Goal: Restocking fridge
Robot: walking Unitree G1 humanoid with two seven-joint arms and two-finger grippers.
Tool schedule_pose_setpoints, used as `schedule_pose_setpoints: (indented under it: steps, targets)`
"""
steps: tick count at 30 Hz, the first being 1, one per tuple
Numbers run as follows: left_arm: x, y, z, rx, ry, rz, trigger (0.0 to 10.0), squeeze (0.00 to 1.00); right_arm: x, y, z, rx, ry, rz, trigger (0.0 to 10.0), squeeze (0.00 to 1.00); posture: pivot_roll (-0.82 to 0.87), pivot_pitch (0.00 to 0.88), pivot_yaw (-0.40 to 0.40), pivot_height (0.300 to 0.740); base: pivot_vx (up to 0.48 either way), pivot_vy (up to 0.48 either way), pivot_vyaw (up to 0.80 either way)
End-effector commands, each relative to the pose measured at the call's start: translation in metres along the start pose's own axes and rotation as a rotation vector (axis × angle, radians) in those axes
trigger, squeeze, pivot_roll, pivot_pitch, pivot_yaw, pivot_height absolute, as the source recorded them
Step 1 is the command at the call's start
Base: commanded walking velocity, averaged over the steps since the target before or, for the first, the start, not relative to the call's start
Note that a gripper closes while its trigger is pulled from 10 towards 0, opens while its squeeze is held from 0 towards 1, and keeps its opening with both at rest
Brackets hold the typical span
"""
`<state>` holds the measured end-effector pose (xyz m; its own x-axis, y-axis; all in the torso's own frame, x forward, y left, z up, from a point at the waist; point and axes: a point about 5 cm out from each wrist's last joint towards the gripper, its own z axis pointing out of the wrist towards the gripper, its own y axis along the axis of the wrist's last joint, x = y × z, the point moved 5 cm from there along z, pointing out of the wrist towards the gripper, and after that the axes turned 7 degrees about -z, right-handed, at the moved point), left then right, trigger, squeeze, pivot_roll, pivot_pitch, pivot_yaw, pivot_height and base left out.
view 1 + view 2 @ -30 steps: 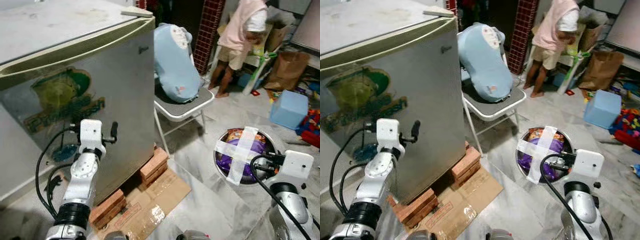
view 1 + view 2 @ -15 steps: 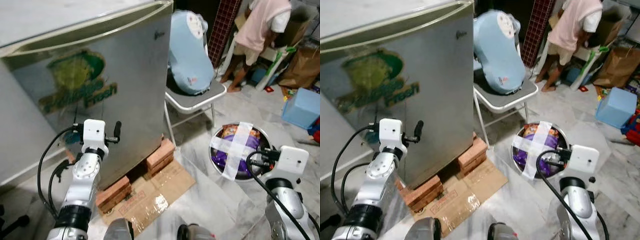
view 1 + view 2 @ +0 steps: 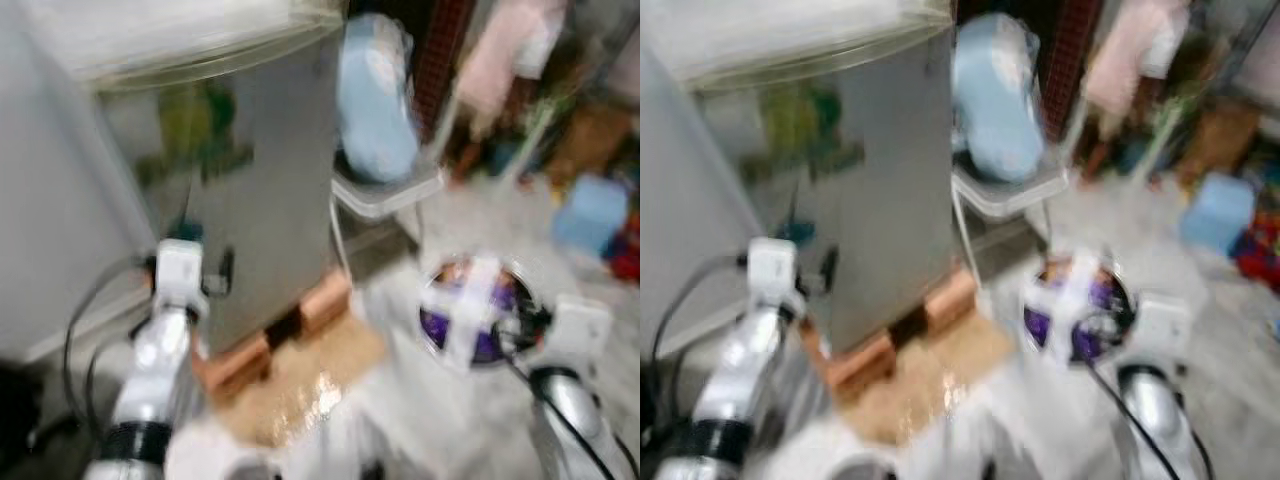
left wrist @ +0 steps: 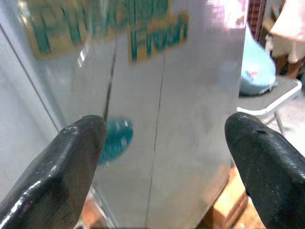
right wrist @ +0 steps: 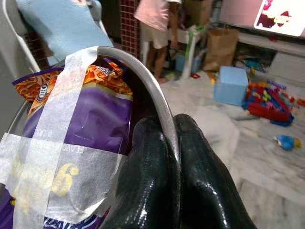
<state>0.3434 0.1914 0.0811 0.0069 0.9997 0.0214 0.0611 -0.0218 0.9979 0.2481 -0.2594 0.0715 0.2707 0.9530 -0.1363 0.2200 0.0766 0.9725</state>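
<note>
A small silver fridge [image 3: 250, 190] with a green sticker stands on bricks, its door closed. My left gripper [image 4: 164, 138] is open just in front of the door, with its black fingers [image 4: 71, 157] wide apart and nothing between them. My right gripper [image 5: 172, 126] is shut on the rim of a metal bowl [image 5: 138, 71]. The bowl holds a purple and orange snack bag [image 5: 95, 119], taped in with crossed white tape. In the blurred head views the bowl [image 3: 427, 315] hangs low at the right, over the marble floor.
Bricks [image 3: 320, 300] and flattened cardboard [image 3: 300, 380] lie under the fridge. A folding chair [image 3: 390, 190] with a light-blue cushion [image 3: 375, 100] stands right of it. A person [image 3: 500, 70] stands behind. A blue box [image 3: 585, 215] and toys lie on the floor at the far right.
The whole head picture has shifted and blurred, so the camera is moving. My left gripper stays open before the fridge door; my right gripper still holds the bowl.
</note>
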Motion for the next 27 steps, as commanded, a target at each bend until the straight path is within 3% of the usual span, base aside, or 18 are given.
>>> schedule_pose_setpoints:
  steps: [1,6,11,24,27]
  targets:
    - [0.006,-0.004,-0.003,0.025,0.017,-0.020,10.0,0.00,-0.004,0.011,0.001,-0.027,0.000,0.021,10.0,0.00,0.04,0.000,-0.003,0.740,0.000,0.000,0.00]
    - [0.018,-0.017,-0.011,0.063,0.052,-0.051,10.0,0.00,-0.006,0.000,-0.002,0.015,-0.039,0.111,10.0,0.00,0.04,0.000,-0.003,0.740,0.000,0.000,0.00]
    - [0.016,-0.024,-0.015,0.087,0.048,-0.045,10.0,0.00,0.008,0.006,0.000,-0.001,0.002,0.107,10.0,0.00,0.04,0.000,-0.009,0.740,0.000,0.400,0.00]
    - [0.014,-0.026,-0.010,0.092,0.038,-0.045,10.0,0.00,0.003,0.006,0.000,0.005,-0.007,0.102,10.0,0.00,0.02,0.000,-0.008,0.740,0.000,0.480,0.00]
    - [0.012,-0.027,-0.009,0.093,0.028,-0.039,10.0,0.00,0.009,0.011,-0.002,-0.042,0.042,0.079,10.0,0.00,0.02,0.000,-0.005,0.740,0.000,0.480,0.00]
